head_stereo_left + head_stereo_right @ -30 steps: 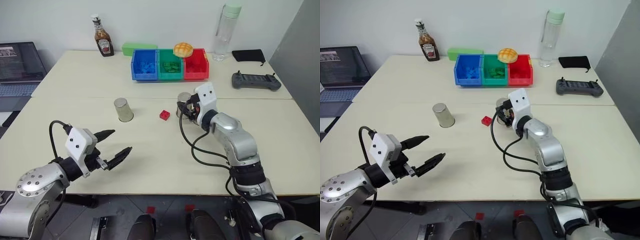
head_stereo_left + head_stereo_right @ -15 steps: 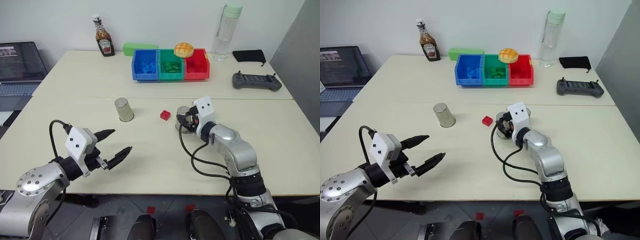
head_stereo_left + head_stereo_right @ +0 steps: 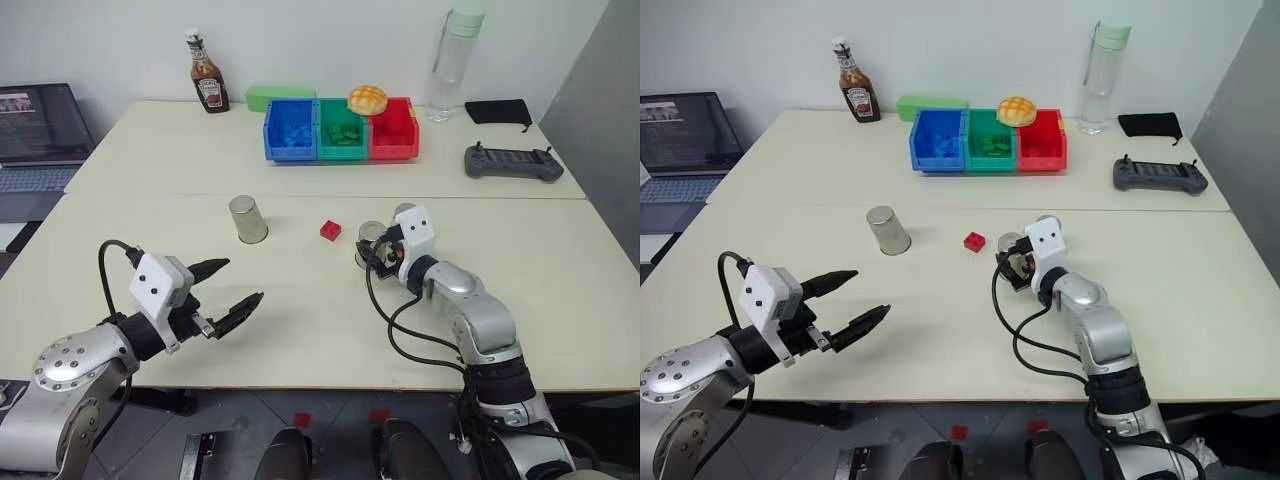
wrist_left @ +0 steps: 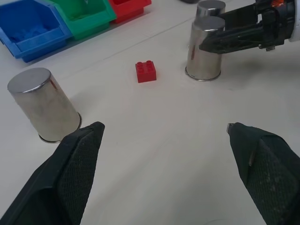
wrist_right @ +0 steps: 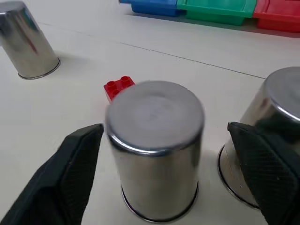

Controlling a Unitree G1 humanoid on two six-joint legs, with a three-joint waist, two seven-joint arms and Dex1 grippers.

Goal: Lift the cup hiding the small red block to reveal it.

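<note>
The small red block [image 3: 330, 230] lies uncovered on the cream table [image 3: 300, 330]. Just to its right a silvery cup [image 3: 370, 241] stands upside down between the fingers of my right gripper [image 3: 368, 252]. In the right wrist view both fingers stand apart from this cup [image 5: 154, 145], so the gripper is open. A second cup [image 3: 403, 212] stands right behind it, and a third cup [image 3: 247, 218] stands to the block's left. My left gripper [image 3: 243, 281] hovers open and empty over the near left of the table.
Blue [image 3: 290, 128], green [image 3: 342, 128] and red [image 3: 392, 128] bins stand in a row at the back, with a bun [image 3: 366, 98] on top. A sauce bottle [image 3: 206, 85], water bottle [image 3: 450, 65], controller [image 3: 512, 162] and laptop [image 3: 40, 135] sit around the edges.
My right gripper came down and toward me with the cup, set it on the table beside the red block, and opened. The left arm stayed still.
</note>
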